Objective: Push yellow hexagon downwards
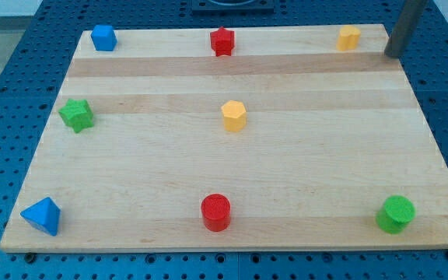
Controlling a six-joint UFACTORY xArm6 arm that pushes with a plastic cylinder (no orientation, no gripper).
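1. My tip (393,54) rests at the board's top-right corner, touching nothing; a yellow block (348,37) sits just beside it.
2. The yellow hexagon (234,116) sits mid-board; the red cylinder (215,212) stands directly below, near the bottom edge.

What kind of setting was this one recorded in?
Most likely a robotics lab bench. A wooden board lies on a blue perforated mounting table, small coloured blocks such as the yellow hexagon are spread over it, and my tip rests at the board's top right corner.
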